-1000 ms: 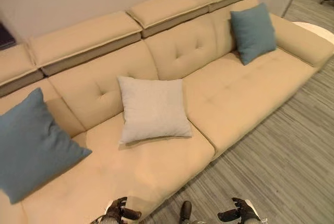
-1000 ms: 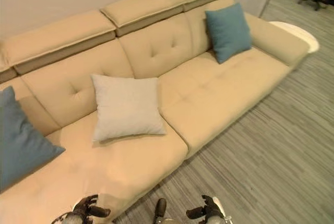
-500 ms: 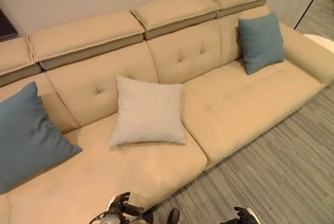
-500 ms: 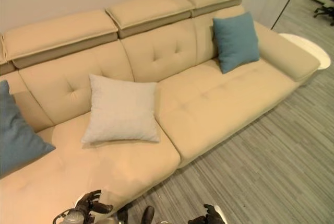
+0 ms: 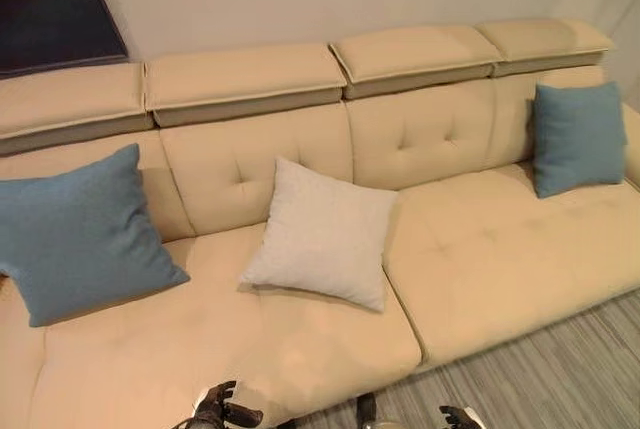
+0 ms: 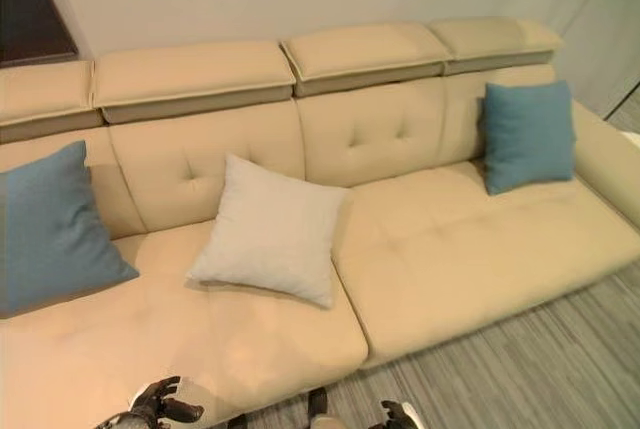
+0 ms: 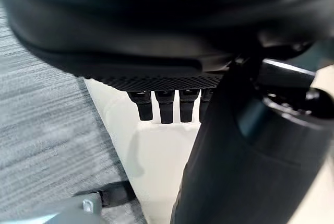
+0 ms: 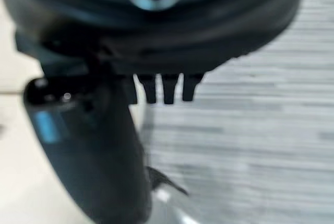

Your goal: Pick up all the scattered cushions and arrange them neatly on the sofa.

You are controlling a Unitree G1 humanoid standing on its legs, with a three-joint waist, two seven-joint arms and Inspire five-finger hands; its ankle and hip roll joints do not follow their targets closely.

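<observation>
Long tan sofa (image 5: 480, 259), soft tufted fabric, carried all three square cushions against its backrest: blue cushion (image 5: 85, 234) on my left, pale grey woven cushion (image 5: 322, 234) centre, smaller blue cushion (image 5: 578, 137) right. My left hand (image 5: 215, 409) and right hand (image 5: 455, 417) hung low, fingers loosely spread, empty.

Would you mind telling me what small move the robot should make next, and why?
Probably move both hands forward over the seat, toward the grey cushion: it still lies askew on the sofa, and both hands hang low, holding nothing.
</observation>
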